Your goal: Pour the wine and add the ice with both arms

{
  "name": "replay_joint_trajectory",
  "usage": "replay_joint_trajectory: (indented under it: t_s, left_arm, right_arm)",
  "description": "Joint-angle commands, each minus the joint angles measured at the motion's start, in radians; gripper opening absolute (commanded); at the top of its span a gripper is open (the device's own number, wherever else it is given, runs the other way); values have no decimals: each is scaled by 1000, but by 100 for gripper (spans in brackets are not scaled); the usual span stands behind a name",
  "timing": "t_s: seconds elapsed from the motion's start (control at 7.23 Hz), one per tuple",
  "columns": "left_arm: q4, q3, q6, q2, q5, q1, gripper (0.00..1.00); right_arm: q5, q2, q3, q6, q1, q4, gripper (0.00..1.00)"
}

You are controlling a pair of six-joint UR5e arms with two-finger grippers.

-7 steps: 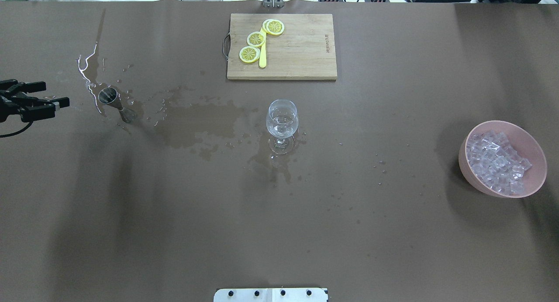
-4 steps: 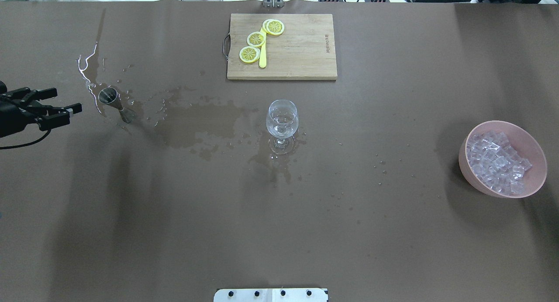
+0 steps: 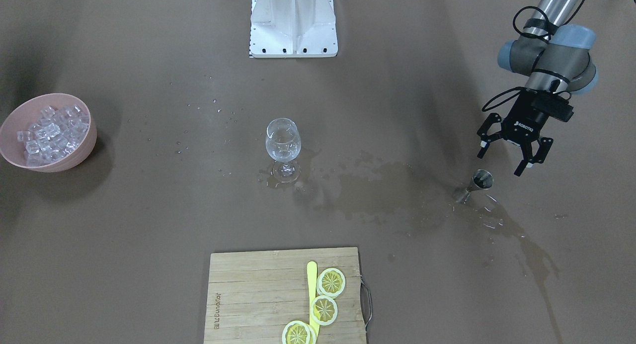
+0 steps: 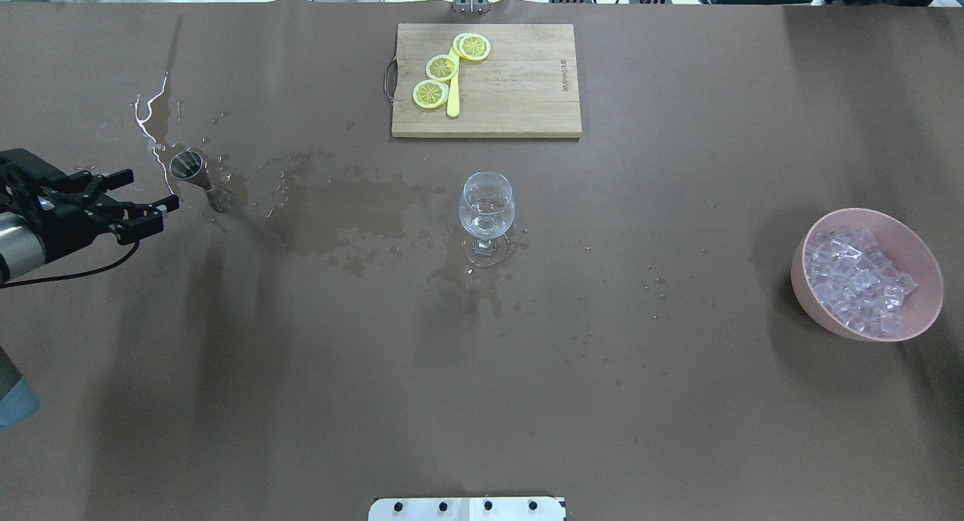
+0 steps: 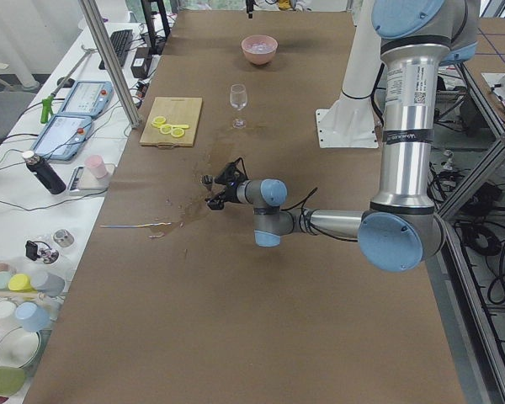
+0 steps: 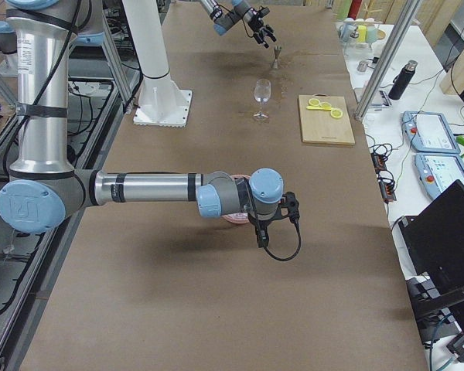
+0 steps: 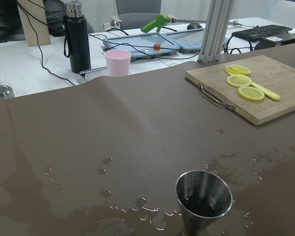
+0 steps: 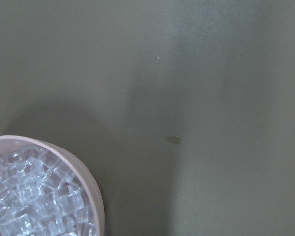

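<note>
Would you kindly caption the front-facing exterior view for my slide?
Open black left gripper poised near the small steel jigger; a clear stemmed wine glass stands mid-table.

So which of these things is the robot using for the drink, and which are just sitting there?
For the job:
- metal measuring cup
- wine glass
- ice in the pink bowl
- left gripper, open beside the cup

Just lying about:
- cutting board
- lemon slices
- yellow stick
- spilled puddle
- black bottle

Bright even overhead light, soft broad shadows, sharp focus
</note>
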State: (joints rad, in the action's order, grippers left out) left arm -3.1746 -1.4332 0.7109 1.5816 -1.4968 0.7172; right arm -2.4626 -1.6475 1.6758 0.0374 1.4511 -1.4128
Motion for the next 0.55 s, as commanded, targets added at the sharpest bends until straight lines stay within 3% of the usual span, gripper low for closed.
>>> replay_joint_trajectory:
  t_s: [0.0,0.42]
  left_arm:
    - [-1,37,1,38,24,-25,98]
    - [5,86,2,87,93,-41,98]
  right_arm:
    - [1,0,-2,-1,0,0,100]
    - [-1,0,-5,-1,0,2,100]
